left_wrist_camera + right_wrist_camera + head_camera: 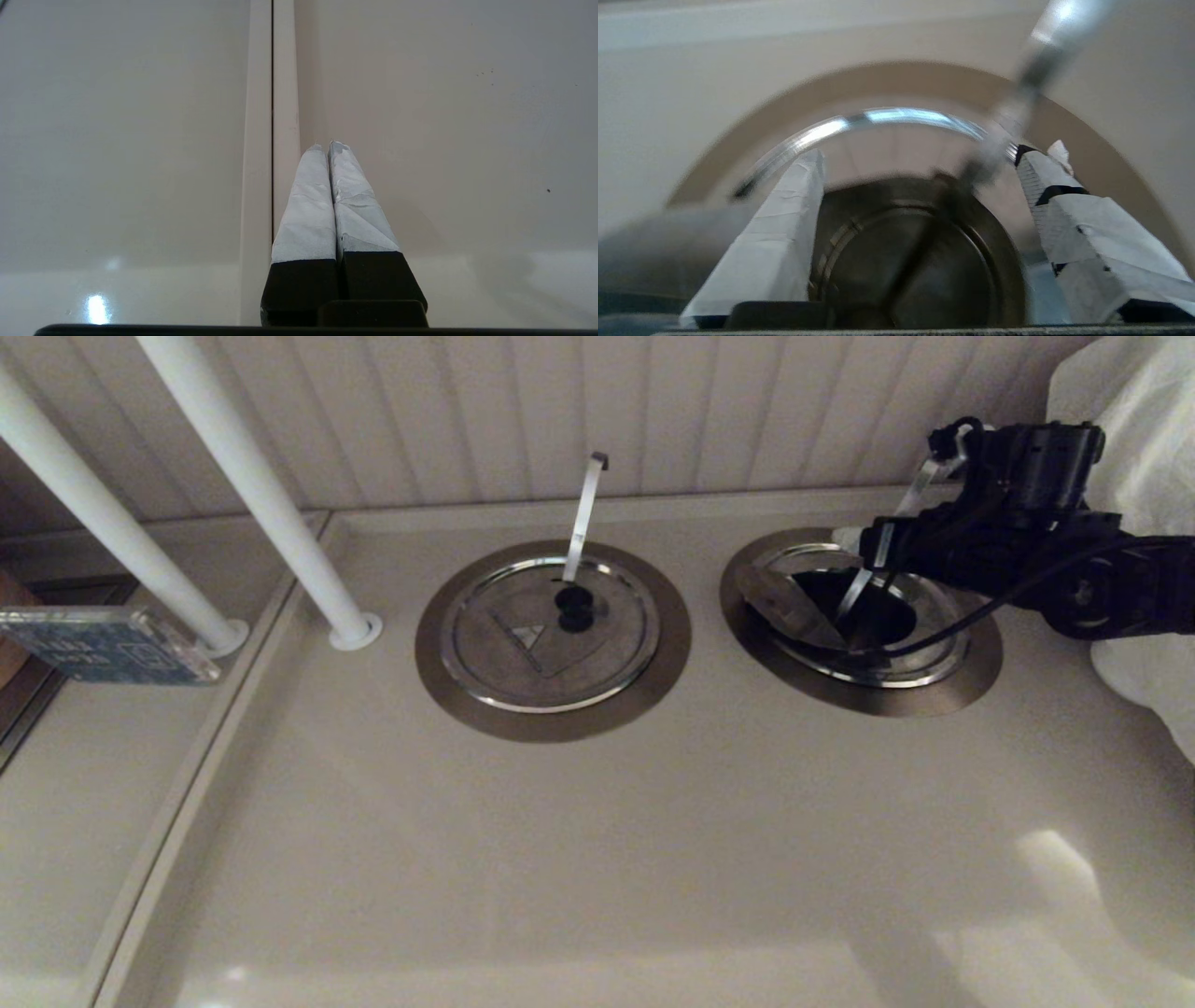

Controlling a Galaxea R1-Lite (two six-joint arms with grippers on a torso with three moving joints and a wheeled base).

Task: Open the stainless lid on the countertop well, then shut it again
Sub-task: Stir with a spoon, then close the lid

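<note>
hovering low over the countertop well [971, 686], right gripper [920, 163] with fingers [775, 233] spread, gripping nothing. lying on that well at the counter's right, stainless lid [920, 663] with flap [789, 607] folded open. resting elsewhere, left gripper [326, 147], fingers pressed together.

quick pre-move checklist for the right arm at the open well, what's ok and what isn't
1. Flap of the stainless lid raised, dark opening exposed: ok.
2. Right tool open over the countertop well: ok.
3. Utensil handle between the open fingers, ungripped: ok.
4. Tool touching the flap: cannot tell.
5. Left tool shut, parked over bare counter: ok.
6. Twin lid closed, untouched: ok.
</note>
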